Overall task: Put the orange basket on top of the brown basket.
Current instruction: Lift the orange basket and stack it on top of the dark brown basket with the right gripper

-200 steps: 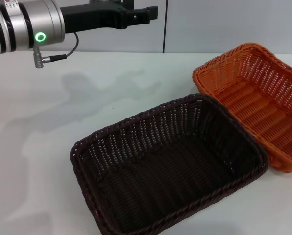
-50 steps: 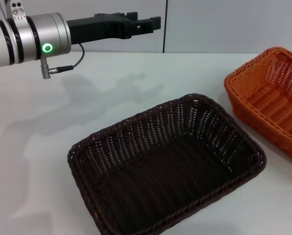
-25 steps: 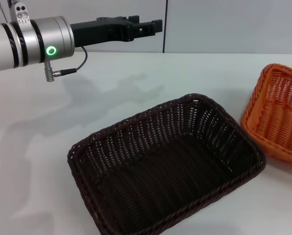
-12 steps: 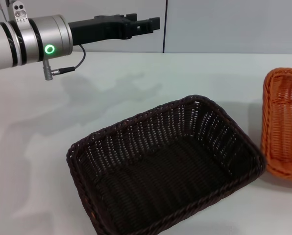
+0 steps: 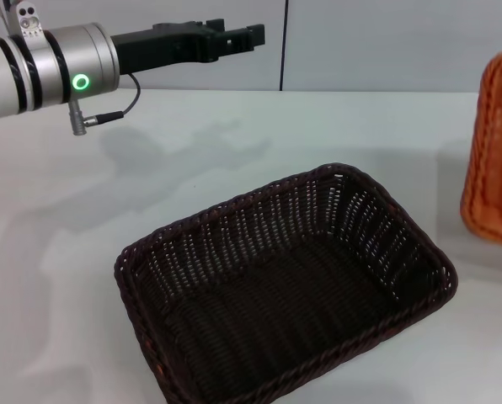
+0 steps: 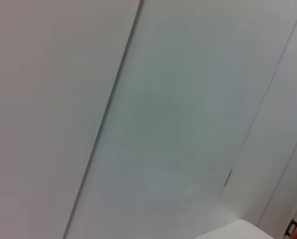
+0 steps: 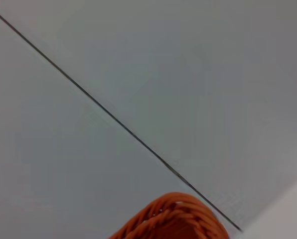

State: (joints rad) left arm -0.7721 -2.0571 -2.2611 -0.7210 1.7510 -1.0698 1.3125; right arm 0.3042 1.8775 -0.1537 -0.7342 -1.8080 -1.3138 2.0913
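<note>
The brown basket (image 5: pixel 285 295) sat on the white table (image 5: pixel 192 168), nearest the robot. The orange basket (image 5: pixel 495 151) was raised, tilted steeply, at the right edge. The left gripper (image 5: pixel 234 38) hovered farthest back; its fingers were open. The right gripper was unseen.

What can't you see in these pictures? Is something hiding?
- Orange basket: the head view's right edge cuts most of it off; the right wrist view shows only a bit of rim.
- Right tool: not in any view, so what holds the orange basket is hidden.
- Brown basket: near corner cut off.
</note>
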